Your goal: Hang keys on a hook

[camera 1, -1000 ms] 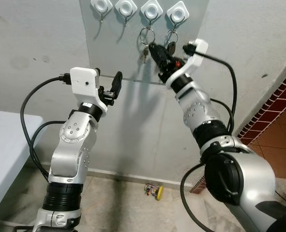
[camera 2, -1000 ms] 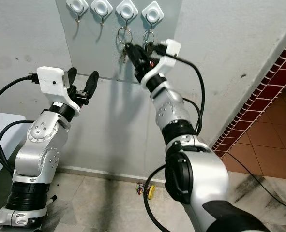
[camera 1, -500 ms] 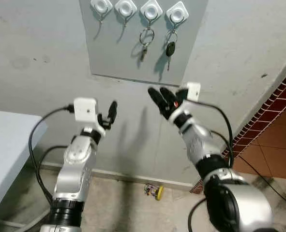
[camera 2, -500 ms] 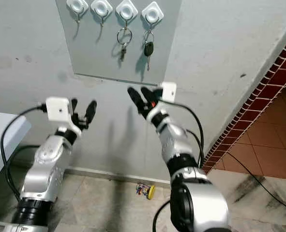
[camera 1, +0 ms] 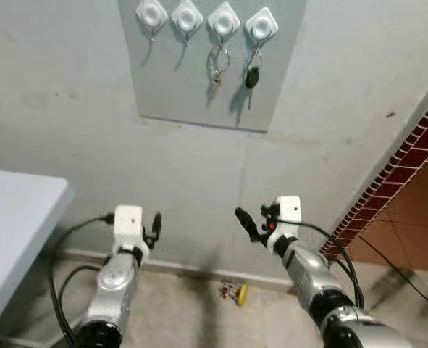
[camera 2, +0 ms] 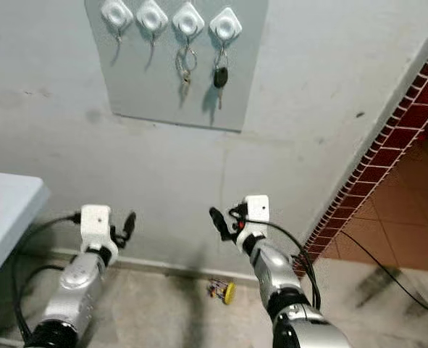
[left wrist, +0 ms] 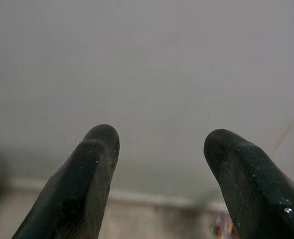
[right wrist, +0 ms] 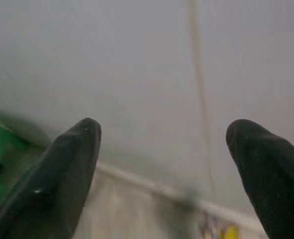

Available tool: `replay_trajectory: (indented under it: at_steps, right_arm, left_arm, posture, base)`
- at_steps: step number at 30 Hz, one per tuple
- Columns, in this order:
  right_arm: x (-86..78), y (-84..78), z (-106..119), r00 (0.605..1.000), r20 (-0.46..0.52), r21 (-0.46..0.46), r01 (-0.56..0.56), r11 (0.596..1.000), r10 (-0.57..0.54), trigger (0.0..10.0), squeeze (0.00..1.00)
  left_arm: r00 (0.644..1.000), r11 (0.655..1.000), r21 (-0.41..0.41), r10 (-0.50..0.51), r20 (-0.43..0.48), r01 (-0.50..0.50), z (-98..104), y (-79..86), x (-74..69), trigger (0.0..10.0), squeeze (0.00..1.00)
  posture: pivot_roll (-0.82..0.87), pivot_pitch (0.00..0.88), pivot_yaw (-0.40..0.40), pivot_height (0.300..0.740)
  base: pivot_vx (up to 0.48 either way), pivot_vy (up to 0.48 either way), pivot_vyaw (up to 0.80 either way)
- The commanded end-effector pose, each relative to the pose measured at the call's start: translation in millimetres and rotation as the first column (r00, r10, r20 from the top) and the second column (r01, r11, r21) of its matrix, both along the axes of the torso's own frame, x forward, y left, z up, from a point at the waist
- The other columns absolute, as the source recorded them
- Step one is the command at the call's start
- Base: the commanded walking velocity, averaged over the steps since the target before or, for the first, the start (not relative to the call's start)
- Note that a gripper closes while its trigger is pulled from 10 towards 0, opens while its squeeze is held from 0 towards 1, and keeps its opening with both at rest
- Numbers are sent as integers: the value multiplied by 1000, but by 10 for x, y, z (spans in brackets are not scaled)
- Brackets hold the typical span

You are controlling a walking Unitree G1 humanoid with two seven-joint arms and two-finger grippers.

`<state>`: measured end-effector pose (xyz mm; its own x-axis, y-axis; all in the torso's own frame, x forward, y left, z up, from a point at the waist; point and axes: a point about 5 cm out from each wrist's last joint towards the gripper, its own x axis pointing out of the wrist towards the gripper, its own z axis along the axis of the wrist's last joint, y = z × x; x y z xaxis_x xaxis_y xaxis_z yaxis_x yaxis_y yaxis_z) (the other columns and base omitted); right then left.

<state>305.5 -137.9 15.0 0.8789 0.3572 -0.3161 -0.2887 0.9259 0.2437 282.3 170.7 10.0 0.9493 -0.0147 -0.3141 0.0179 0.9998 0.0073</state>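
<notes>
grey wall panel (camera 1: pixel 199 87) holds hung keys (camera 1: pixel 215 64); both end effectors apparently empty.

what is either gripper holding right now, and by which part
Nothing is held. The left gripper and right gripper are both open and empty, low by the wall.

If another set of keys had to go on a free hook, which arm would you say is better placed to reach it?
Probably the left. The two free hooks are on the board's left side, above the left gripper. The right gripper sits below the key ring and black key. Both are open and low.
</notes>
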Motion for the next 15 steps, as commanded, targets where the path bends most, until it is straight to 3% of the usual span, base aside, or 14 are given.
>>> replay_trajectory:
  at_steps: [1, 2, 4, 5, 11, 12, 13, 15]
  right_arm:
    - [20, -6, 16, 1000, 3, -16, 2, 1000, -2, 10000, 1000]
    - [-215, -116, -252, 992, -121, -78, 31, 996, -40, 10000, 0]
    - [-553, -263, -554, 960, -262, -171, 55, 984, -99, 10000, 0]
    - [-647, -304, -626, 948, -295, -200, 58, 978, -117, 10000, 0]
    - [-1072, -471, -896, 876, -439, -312, 58, 948, -198, 10000, 0]
    - [-1072, -471, -896, 876, -439, -312, 58, 948, -198, 10000, 0]
    - [-1226, -518, -974, 848, -482, -342, 52, 938, -222, 10000, 0]
    - [-1348, -544, -1030, 830, -509, -377, 24, 926, -229, 10000, 0]
  left_arm:
    - [1000, 1000, 12, -3, 18, 2, 21, 11, 20, 10000, 0]
    - [996, 999, 35, 16, -92, -13, -220, 69, -161, 10000, 0]
    - [971, 999, 15, 51, -232, -49, -480, 142, -409, 10000, 0]
    - [962, 998, -7, 61, -266, -65, -537, 158, -475, 10000, 0]
    - [929, 998, -7, 58, -365, -65, -707, 201, -695, 10000, 0]
    - [929, 998, -7, 58, -365, -65, -707, 201, -695, 10000, 0]
    - [915, 996, -35, 59, -400, -79, -764, 208, -779, 10000, 0]
    - [896, 995, -35, 69, -439, -94, -823, 234, -878, 10000, 0]
  posture:
    - [-95, 0, -2, 740]
    - [-104, 0, 9, 740]
    - [-109, 0, 12, 740]
    - [-109, 0, 12, 740]
    - [-119, 0, 16, 740]
    - [-119, 0, 16, 740]
    - [-119, 0, 22, 740]
    - [-124, 0, 26, 740]
  base:
    - [0, 0, 0]
    - [0, 0, 0]
    - [0, 0, 0]
    - [0, 0, 0]
    - [0, 0, 0]
    - [0, 0, 0]
    - [0, 0, 0]
    - [0, 0, 0]
